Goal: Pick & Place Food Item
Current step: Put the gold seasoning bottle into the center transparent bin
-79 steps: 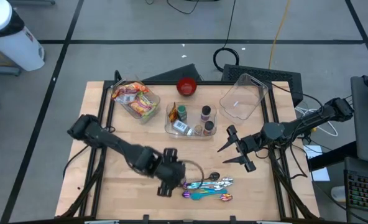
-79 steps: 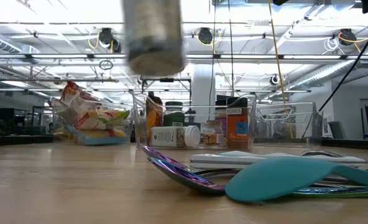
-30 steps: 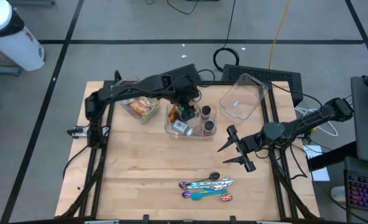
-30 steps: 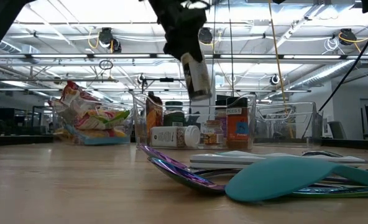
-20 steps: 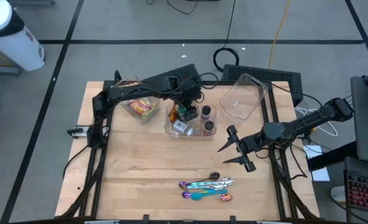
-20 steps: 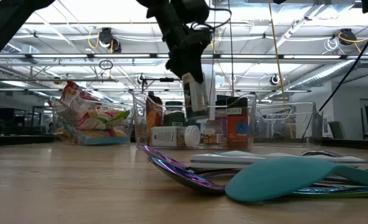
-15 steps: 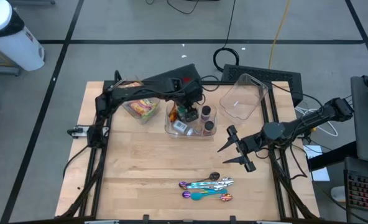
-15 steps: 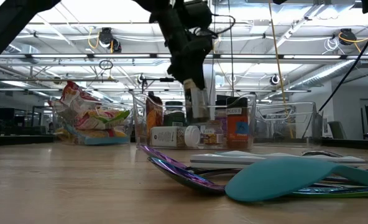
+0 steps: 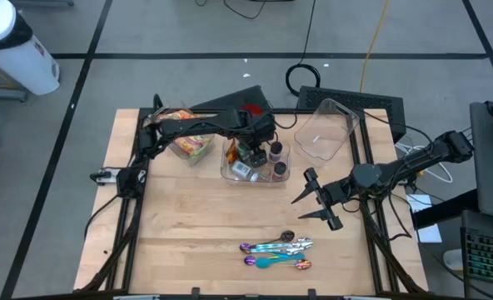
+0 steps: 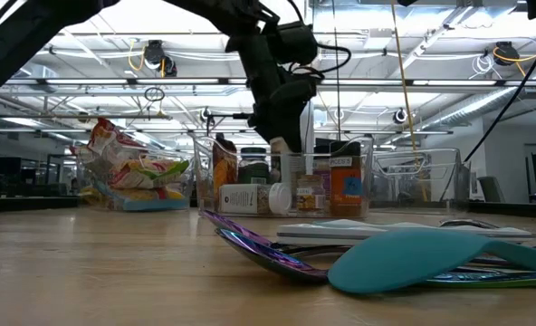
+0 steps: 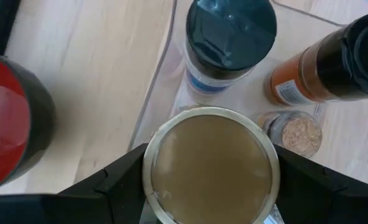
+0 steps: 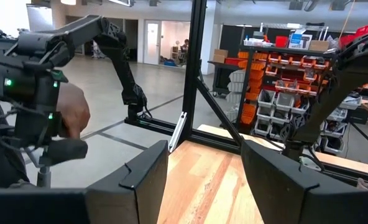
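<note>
Glass-sided spice jar [image 11: 211, 167], stiff and slippery, hangs in the left pincer [image 9: 251, 148] gripped across its body, low inside the clear bin [image 9: 281, 174]. It looks light but breakable, best held at mid-body. The right pincer [image 9: 315, 199] waits open and empty over the bench [image 9: 188, 217].

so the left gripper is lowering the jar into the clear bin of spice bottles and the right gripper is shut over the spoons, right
Not quite. The right gripper is open and hovers near the table's right side, away from the spoons, as the high view shows. The rest holds: the left gripper holds the jar over the clear bin of spice bottles.
</note>
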Robot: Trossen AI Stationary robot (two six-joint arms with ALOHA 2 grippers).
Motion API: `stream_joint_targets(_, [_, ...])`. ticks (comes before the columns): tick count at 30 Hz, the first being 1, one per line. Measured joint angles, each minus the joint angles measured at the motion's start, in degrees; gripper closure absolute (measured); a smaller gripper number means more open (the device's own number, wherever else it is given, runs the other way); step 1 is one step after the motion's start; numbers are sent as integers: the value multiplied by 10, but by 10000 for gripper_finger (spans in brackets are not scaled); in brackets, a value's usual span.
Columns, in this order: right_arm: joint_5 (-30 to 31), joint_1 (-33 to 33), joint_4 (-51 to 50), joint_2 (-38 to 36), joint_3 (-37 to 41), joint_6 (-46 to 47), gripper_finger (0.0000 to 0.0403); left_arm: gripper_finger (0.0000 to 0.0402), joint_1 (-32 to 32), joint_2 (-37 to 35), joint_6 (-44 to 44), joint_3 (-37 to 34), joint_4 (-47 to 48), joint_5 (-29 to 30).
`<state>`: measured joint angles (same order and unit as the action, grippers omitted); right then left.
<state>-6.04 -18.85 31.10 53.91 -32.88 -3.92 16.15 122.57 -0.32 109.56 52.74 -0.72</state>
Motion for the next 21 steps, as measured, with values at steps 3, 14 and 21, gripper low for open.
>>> stream_joint_targets(3, [0,0,1,0,0,0,206,122,-1,4,0,0,-2,-7])
stream_joint_targets(14, [0,0,1,0,0,0,206,89,-13,17,1,0,-4,9])
stream_joint_targets(21, [0,0,1,0,0,0,206,96,-20,11,15,3,5,10])
